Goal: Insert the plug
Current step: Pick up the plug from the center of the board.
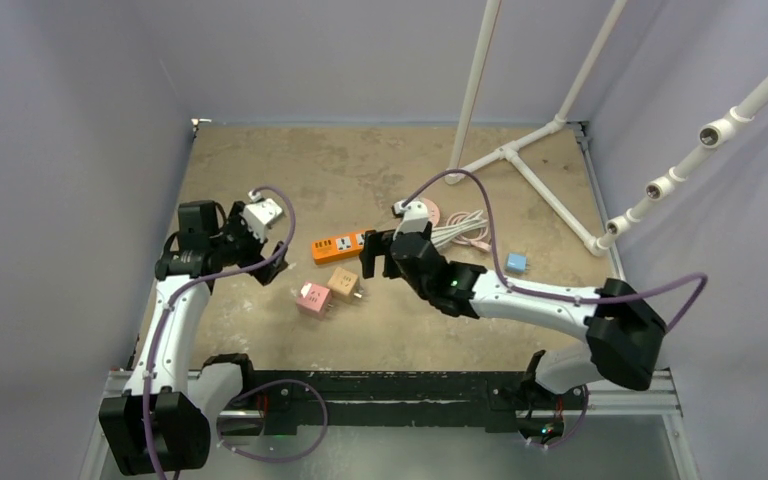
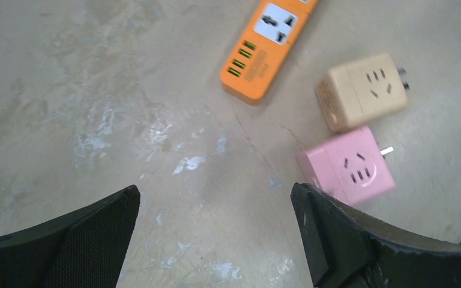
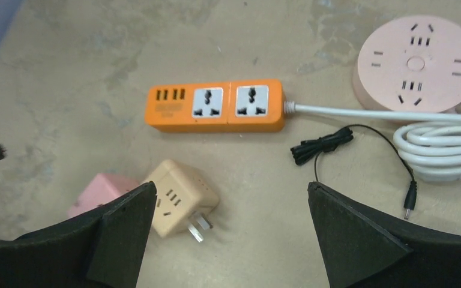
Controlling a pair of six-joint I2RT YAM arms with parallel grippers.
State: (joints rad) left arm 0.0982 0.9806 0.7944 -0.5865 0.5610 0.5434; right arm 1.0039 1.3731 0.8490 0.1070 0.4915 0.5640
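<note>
An orange power strip [image 1: 337,245] lies mid-table; it also shows in the left wrist view [image 2: 268,45] and the right wrist view [image 3: 216,105], with two free sockets. A tan cube plug adapter [image 1: 344,283] lies just in front of it with its prongs pointing right [image 3: 180,198] [image 2: 363,90]. A pink cube adapter [image 1: 314,298] lies beside it [image 2: 348,166] [image 3: 99,192]. My left gripper [image 1: 272,265] is open and empty, hovering left of the pink cube [image 2: 215,192]. My right gripper [image 1: 378,255] is open and empty, above the table right of the tan cube [image 3: 231,187].
A round pink socket hub [image 1: 422,213] and a coiled white cable [image 1: 465,230] lie behind the right gripper. A thin black cable with a barrel plug [image 3: 336,144] lies near the strip's right end. A blue cube [image 1: 516,263] sits at the right. A white pipe frame [image 1: 520,160] stands at the back right.
</note>
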